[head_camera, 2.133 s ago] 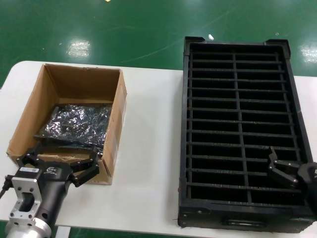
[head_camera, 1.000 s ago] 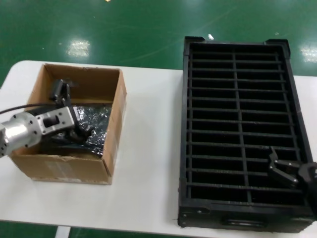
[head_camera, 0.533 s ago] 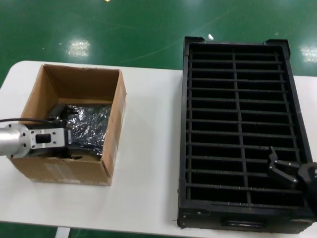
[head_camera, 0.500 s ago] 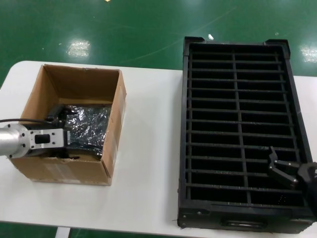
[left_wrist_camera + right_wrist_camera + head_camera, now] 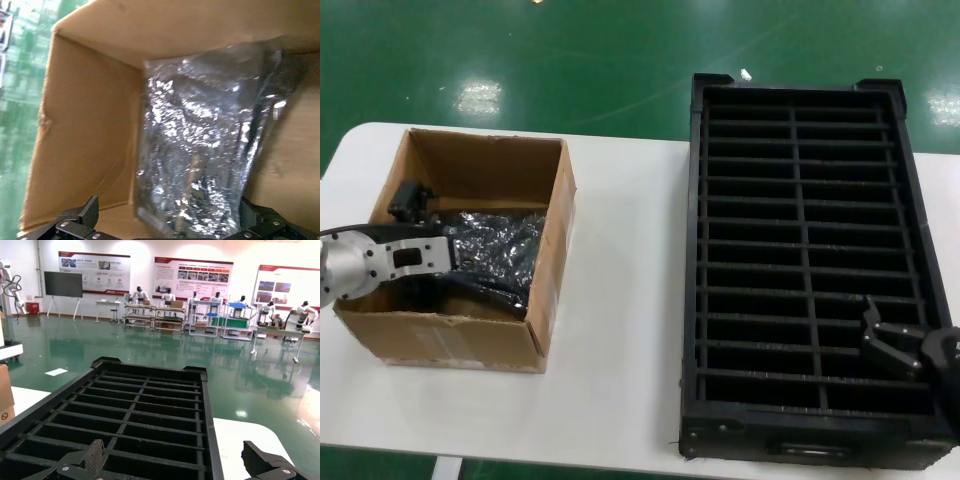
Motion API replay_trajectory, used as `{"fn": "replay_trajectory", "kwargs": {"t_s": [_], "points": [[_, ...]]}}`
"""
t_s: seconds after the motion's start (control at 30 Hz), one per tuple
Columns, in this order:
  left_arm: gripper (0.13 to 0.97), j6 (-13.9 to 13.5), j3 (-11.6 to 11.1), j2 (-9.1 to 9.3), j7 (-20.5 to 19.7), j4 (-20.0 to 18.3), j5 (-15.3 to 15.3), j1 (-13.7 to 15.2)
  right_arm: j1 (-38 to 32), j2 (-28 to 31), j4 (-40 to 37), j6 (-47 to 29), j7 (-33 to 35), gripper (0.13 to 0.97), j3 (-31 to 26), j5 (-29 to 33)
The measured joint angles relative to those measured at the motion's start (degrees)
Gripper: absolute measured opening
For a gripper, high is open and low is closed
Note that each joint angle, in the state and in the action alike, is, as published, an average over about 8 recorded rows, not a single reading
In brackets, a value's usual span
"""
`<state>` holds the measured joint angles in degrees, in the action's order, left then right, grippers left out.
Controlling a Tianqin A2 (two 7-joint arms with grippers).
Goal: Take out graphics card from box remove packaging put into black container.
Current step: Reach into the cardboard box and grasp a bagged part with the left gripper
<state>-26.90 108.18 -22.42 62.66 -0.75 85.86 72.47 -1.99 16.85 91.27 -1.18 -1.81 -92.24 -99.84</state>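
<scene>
box [image 5: 85,125]: brown walls | graphics card [image 5: 200,150]: shiny bagged, inside | left gripper [image 5: 167,227]: fingers spread wide

1. This is a robotics lab or demo hall, big and open, with a glossy green floor [image 5: 150,352] that mirrors the ceiling lights.
2. Large printed display boards [image 5: 192,277] hang on the far white wall, and a dark screen stands on legs before it.
3. Below them stand rows of benches and racks [image 5: 165,315], several with white robots on top.
4. Close by is a white worktable [image 5: 620,300].
</scene>
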Motion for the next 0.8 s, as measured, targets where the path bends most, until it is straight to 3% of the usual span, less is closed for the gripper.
{"fn": "replay_trajectory", "kwargs": {"t_s": [0.3, 0.7, 0.8], "points": [[0.894, 3.93, -3.46, 0.9, 4.8, 0.09, 3.56, -0.25, 0.0, 0.0, 0.0, 0.0, 0.0, 0.966, 0.0, 0.0], [0.73, 4.37, -7.2, 0.56, 10.66, 0.05, 7.39, 0.12, 0.0, 0.0, 0.0, 0.0, 0.0, 0.966, 0.0, 0.0], [0.652, 4.23, -7.62, 0.48, 11.1, 0.05, 7.83, 0.25, 0.0, 0.0, 0.0, 0.0, 0.0, 0.966, 0.0, 0.0]]}}
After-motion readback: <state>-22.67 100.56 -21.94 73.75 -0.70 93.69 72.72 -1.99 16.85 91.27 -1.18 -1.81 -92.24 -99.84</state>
